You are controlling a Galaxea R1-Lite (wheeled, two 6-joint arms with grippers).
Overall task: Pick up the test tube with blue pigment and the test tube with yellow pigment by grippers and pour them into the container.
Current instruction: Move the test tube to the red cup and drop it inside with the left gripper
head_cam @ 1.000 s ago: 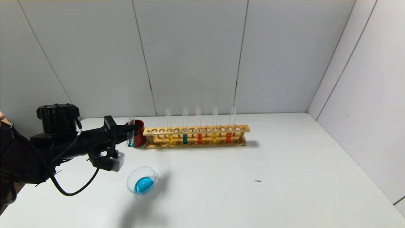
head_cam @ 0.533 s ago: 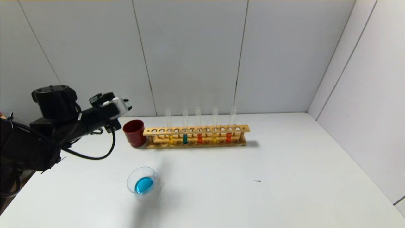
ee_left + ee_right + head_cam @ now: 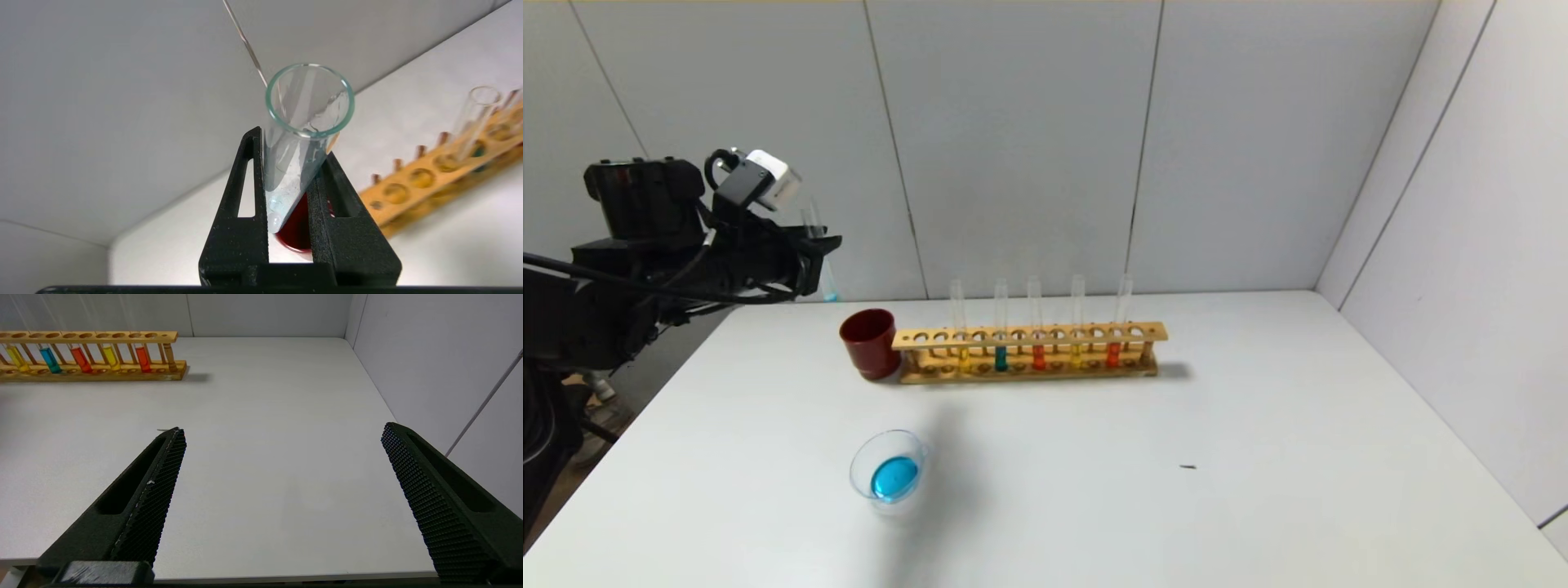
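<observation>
left gripper (image 3: pixel 821 249): clamped on test tube with blue pigment (image 3: pixel 304 134) | right gripper (image 3: pixel 282 437): spread wide, holding nothing

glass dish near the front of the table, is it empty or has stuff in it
Not empty. The glass dish holds a small pool of blue liquid at its bottom, well below the rim, and it stands upright on the table.

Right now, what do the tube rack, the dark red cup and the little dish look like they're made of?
Tube rack: looks like light varnished wood, tan with visible dowel posts. Dark red cup: opaque, smooth, probably plastic, though glazed ceramic is possible. Dish: clear and see-through, likely glass, with blue liquid showing through it.
</observation>
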